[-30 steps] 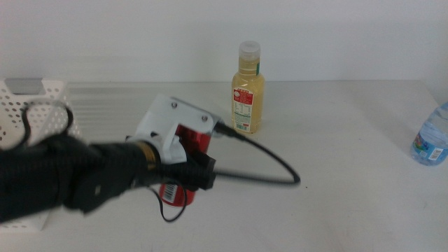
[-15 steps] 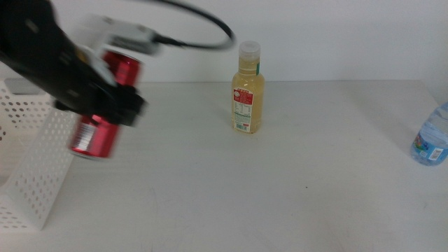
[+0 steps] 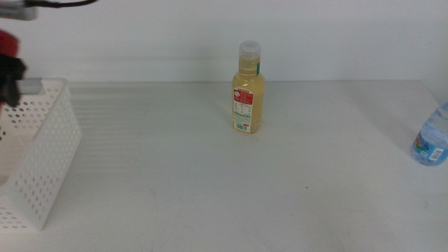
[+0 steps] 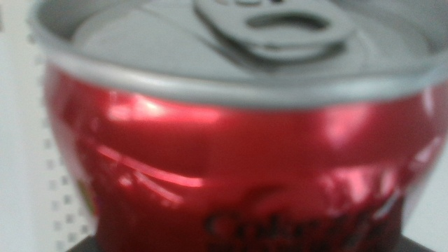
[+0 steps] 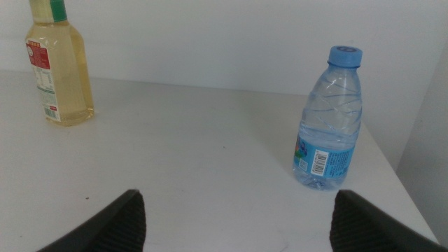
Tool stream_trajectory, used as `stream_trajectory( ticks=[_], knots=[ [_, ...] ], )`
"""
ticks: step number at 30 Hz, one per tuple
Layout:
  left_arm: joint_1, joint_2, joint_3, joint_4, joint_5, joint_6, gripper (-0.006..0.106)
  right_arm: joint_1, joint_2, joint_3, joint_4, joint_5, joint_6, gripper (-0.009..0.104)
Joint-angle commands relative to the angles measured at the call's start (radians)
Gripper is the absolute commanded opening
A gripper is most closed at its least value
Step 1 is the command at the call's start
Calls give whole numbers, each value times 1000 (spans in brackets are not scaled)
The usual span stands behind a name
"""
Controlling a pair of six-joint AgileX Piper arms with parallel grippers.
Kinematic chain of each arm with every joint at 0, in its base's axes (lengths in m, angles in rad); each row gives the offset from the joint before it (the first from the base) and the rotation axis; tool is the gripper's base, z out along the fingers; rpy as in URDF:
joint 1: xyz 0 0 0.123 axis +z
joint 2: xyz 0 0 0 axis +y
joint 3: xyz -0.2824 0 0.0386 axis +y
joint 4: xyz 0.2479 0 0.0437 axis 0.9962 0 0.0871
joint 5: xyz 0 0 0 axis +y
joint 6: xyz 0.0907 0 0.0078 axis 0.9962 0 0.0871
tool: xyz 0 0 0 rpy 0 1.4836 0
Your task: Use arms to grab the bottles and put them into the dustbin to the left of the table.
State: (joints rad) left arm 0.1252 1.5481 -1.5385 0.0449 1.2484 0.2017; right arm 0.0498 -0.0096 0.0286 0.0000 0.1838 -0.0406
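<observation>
Left hand (image 3: 7, 73) at the far left edge of the middle view, just above the dustbin (image 3: 42, 161), pinching the red can (image 4: 231, 154); only a sliver of red and a dark finger visible there, while the left wrist view is filled by the can's silver top and pull tab, with the bin's perforated white wall blurred behind it. Dustbin standing at the left end of the white desk (image 3: 210, 175), its holed side wall facing the camera, a grey handle slot at the rim. Well apart from it, toward the back middle of the desk, the yellow juice bottle (image 3: 248, 87) upright, pale cap on, red-and-white label facing forward. At the far right edge of the desk, the clear water bottle (image 3: 430, 136) upright, partly cut off in the middle view, shown whole in the right wrist view with blue cap and blue label. Right hand (image 5: 234, 220) waiting well above the desk, spread wide, nothing between its fingers, short of both bottles.
</observation>
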Motion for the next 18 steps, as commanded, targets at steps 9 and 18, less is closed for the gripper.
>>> stream_trajectory(
  ticks=[9,18],
  knots=[
    [173,141,-91,-80,-7,117,-2,-8,-28,-8,-5,-72,-9,77],
    [188,301,-91,-76,-43,117,-5,-8,-28,-8,-5,-72,-9,77]
  ],
)
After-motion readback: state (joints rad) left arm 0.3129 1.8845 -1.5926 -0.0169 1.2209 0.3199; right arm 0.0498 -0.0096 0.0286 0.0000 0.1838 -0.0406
